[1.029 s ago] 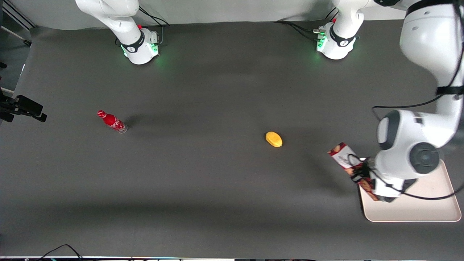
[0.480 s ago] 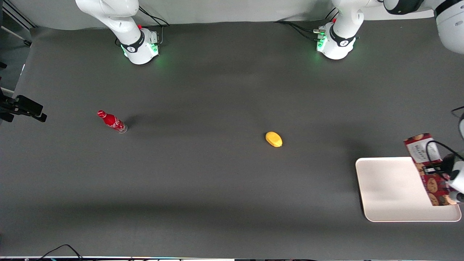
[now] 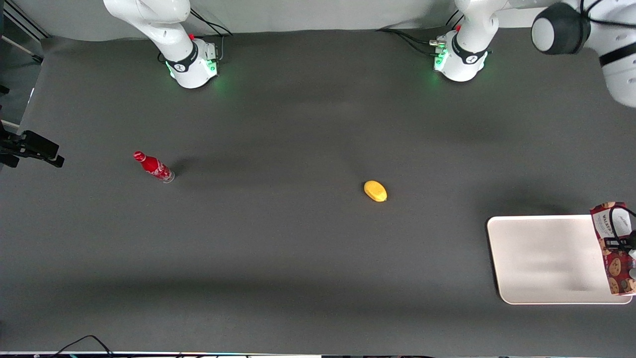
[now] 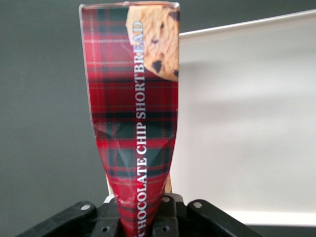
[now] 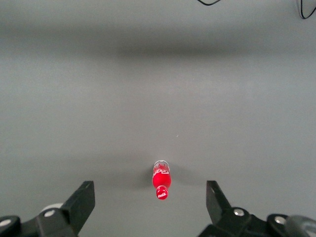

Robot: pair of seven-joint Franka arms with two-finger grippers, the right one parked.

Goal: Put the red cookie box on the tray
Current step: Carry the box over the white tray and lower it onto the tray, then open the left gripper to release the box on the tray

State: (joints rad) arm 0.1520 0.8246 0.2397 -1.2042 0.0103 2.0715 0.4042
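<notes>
Gripper of the left arm is clamped on the red cookie box, fingers pinching its broad faces so the carton buckles inward at the grip. Box hangs over the tray at its edge toward the working arm's end of the table, white label end farther from the front camera.

Surroundings: yellow lemon-shaped object on the dark mat, well apart from the tray toward the parked arm's end. Small red Coca-Cola bottle stands much farther toward that end. Nothing lies on the tray surface under the box.

Writing: "CHOCOLATE CHIP SHORTBREAD" in pale letters along the tartan side, with a chocolate-chip cookie printed at one end. Label text in the front view unreadable.
</notes>
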